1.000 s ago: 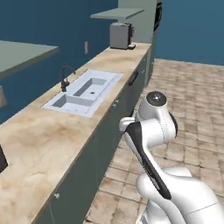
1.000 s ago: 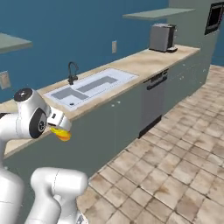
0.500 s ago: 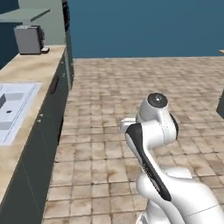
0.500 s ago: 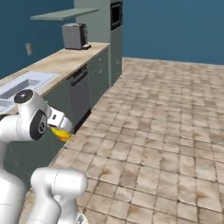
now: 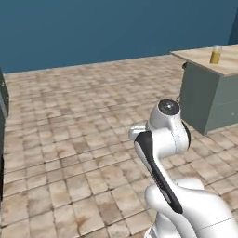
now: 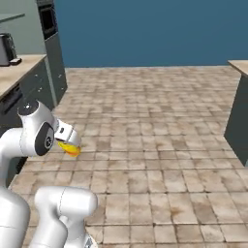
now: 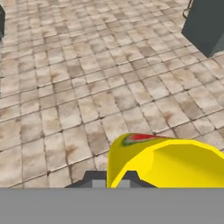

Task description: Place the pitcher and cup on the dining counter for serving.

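claw (image 7: 117, 181) grips the cup (image 7: 168, 162), whose yellow body lies tilted across the bottom of the hand view with its long axis running sideways and its red-splashed rim toward the tiled floor (image 7: 87, 78); from the right base view the cup (image 6: 69, 147) sticks out beside the arm's wrist, high above the tiles. off to the right the dining tabletop (image 5: 218, 65) on its grey-green cabinet carries the pitcher (image 5: 215, 54), upright near the far edge, with open floor between it and the arm. a second tabletop (image 6: 14, 70) with a dark coffee machine (image 6: 7, 49) runs along the left wall.
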Robot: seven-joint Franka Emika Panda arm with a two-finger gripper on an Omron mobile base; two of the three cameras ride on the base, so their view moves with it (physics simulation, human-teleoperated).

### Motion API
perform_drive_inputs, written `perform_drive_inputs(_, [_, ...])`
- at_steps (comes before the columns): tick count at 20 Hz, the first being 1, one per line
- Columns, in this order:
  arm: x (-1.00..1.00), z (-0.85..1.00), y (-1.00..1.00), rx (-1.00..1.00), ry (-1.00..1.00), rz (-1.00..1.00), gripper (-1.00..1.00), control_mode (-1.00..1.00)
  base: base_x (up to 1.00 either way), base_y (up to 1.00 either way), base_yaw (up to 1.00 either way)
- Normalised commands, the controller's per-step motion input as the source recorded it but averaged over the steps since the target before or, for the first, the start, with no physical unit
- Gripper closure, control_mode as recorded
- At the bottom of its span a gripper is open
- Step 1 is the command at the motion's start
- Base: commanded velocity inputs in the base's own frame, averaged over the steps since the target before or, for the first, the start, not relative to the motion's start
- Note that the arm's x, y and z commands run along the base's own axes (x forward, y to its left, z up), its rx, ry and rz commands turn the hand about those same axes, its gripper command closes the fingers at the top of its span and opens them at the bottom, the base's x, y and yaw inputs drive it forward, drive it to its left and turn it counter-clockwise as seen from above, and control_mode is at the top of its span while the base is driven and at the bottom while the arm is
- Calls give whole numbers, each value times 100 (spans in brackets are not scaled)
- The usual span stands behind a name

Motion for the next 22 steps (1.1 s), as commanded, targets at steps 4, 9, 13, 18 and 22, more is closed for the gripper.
perform_drive_inputs(4, [0, 0, 0, 0, 0, 0, 100, 100, 100, -21, -47])
perform_drive_inputs(9, [0, 0, 0, 0, 0, 0, 100, 100, 100, -15, -43])
perform_drive_inputs(13, [0, 0, 0, 0, 0, 0, 100, 100, 100, -56, -31])
perform_drive_inputs(18, [0, 0, 0, 0, 0, 0, 100, 100, 97, -97, -30])
perform_drive_inputs(22, [0, 0, 0, 0, 0, 0, 100, 100, 77, -100, -37])
